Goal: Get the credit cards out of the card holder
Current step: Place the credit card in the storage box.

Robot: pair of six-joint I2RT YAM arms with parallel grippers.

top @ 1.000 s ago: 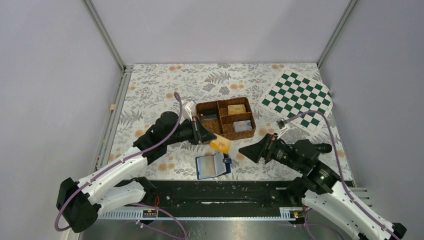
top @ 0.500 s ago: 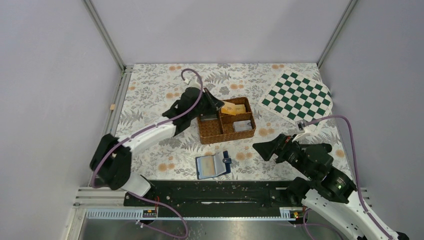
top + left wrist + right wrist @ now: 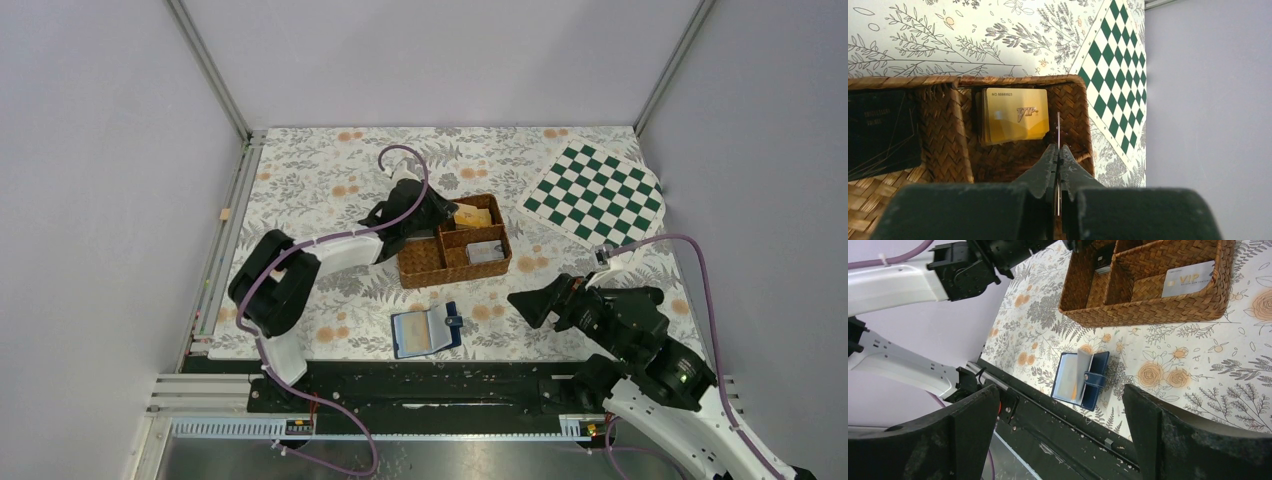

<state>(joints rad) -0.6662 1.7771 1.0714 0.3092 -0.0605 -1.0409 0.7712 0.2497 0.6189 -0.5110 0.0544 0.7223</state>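
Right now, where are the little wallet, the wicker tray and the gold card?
wallet [image 3: 420, 333], top view, on its light blue inside.
wicker tray [image 3: 455, 272], top view, on its near wall.
gold card [image 3: 1015, 115], left wrist view, on its printed face.

The card holder [image 3: 428, 332] is navy, the wicker tray [image 3: 455, 271] brown.

The left arm [image 3: 335, 245] and the right arm [image 3: 650, 345] are wearing white shells with black joints. A purple cable [image 3: 402, 149] is looping along each.
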